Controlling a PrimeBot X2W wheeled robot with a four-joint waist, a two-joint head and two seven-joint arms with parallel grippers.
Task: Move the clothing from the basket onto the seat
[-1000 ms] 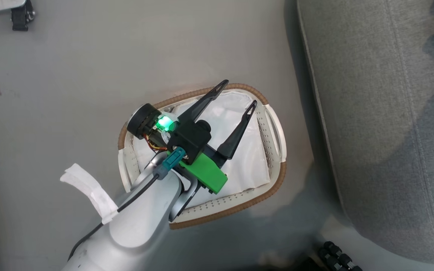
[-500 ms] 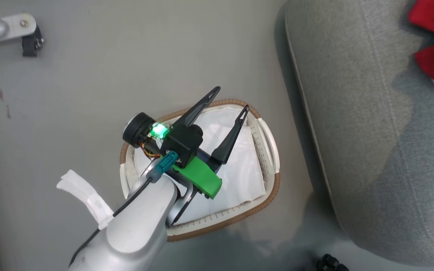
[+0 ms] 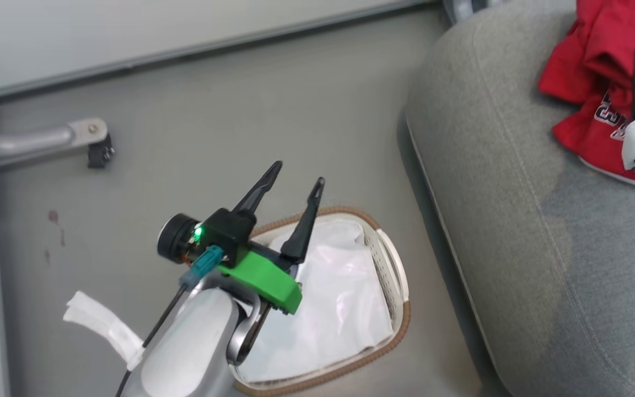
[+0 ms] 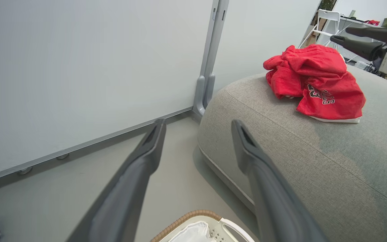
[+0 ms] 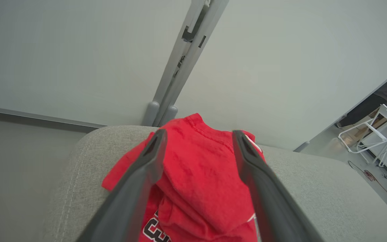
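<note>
Head view looks down on a grey floor (image 3: 240, 110) with the basket (image 3: 400, 325) standing just beside the seat (image 3: 516, 220). The basket holds its white liner (image 3: 339, 298), crumpled and glossy. The left gripper (image 3: 298, 173) hangs above the basket's far rim with its jaws spread wide and nothing between them. Its pale forearm, with a green block (image 3: 265, 278) at the wrist and a white tape tab (image 3: 102, 325) sticking out, hides the basket's left side.

The clothing (image 3: 587, 71) lies on the seat, well apart from the basket, as a crumpled red heap near the seat's far corner. White-and-dark lettering and a white hem show on it.

In the right wrist view the right gripper (image 5: 199, 134) is poised over that heap, its two dark fingers set far apart. The red cloth shows between them, and they have hold of nothing. In the left wrist view those fingers sit above the heap's far side, clear of the cloth. In the head view its white housing covers part of the garment's edge.

Behind the seat stands a pale wall with a grey upright post (image 4: 210, 50). A grey metal leg (image 3: 47, 140) with a black foot reaches in across the floor at the left. A white folding chair (image 5: 378, 134) stands beyond the wall's end.
</note>
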